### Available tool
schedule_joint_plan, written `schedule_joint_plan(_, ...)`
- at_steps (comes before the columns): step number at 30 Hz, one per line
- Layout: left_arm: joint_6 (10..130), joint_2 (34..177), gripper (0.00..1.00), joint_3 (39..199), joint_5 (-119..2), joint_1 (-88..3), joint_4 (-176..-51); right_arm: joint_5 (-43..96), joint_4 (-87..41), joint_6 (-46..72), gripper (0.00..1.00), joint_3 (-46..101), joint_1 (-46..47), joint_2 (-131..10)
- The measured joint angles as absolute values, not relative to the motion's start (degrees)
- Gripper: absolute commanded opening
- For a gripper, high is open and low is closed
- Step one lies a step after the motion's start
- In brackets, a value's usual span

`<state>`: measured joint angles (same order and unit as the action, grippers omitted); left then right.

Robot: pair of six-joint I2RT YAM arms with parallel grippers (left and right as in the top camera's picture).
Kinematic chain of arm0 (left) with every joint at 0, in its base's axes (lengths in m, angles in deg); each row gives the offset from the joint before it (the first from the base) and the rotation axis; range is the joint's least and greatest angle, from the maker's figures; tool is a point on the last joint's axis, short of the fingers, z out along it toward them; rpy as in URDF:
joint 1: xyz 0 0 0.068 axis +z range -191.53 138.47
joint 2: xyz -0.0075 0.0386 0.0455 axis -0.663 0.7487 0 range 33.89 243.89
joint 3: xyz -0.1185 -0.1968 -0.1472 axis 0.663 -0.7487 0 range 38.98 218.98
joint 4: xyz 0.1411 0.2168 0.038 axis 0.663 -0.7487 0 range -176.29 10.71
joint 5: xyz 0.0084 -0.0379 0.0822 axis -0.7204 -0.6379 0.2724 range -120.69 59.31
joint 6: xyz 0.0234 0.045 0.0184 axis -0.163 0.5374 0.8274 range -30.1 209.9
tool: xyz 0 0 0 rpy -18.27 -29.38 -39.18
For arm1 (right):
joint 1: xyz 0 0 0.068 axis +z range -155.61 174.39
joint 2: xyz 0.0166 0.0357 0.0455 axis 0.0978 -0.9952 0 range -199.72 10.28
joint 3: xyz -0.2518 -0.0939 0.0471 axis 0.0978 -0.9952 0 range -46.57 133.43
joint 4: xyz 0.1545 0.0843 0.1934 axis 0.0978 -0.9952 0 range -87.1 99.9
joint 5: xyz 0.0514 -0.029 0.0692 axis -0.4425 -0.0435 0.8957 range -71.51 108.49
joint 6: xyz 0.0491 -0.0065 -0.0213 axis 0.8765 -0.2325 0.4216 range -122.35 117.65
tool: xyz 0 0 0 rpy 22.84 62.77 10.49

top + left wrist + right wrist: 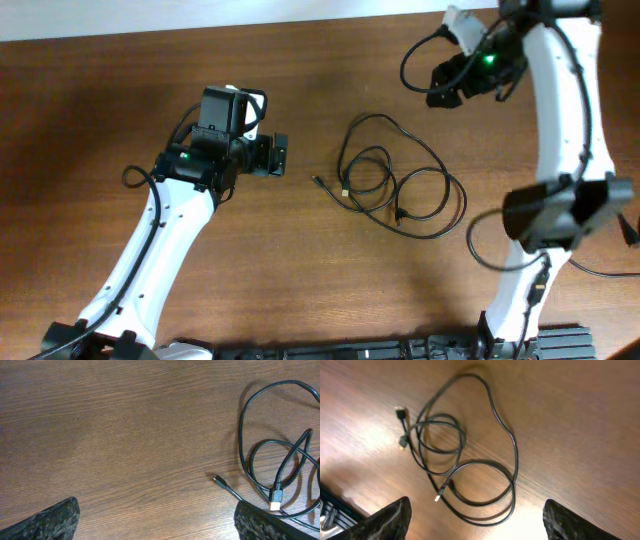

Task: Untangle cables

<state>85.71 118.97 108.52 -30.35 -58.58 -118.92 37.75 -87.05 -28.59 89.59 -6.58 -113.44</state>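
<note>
Cables loop loosely, crossings unclear; left end effector and right end effector both released.

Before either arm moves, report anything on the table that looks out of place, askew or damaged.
Only the thin black cables stand out: they lie on the brown wooden table in loose loops that cross one another, their plug ends free. No damage or spill shows.
</note>
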Motion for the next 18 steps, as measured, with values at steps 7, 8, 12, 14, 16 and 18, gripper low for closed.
schedule_joint_plan(7,85.71,118.97,0.99,108.52,-29.98,-58.58,-118.95,38.41,-85.45,-29.77,0.83,89.5,-6.58,-124.18)
schedule_joint_plan(8,85.74,118.97,0.99,108.52,-29.98,-58.58,-118.95,38.91,-85.15,-29.79,0.83,89.5,-6.58,-125.09)
schedule_joint_plan(12,85.74,118.97,0.99,108.52,-29.98,-58.58,-118.95,39.7,-84.01,-29.84,0.83,89.5,-6.43,-127.72)
schedule_joint_plan(14,85.71,118.97,0.99,108.52,-29.96,-58.58,-118.95,39.83,-82.48,-29.82,0.83,89.35,-6.02,-128.74)
schedule_joint_plan(16,85.74,118.97,0.99,108.52,-29.98,-58.58,-118.97,40.03,-80.23,-29.86,0.83,88.78,-5.19,-129.31)
schedule_joint_plan(18,85.71,118.97,0.99,108.52,-29.98,-58.58,-118.95,40.18,-77.46,-29.86,0.82,87.8,-4.11,-129.42)
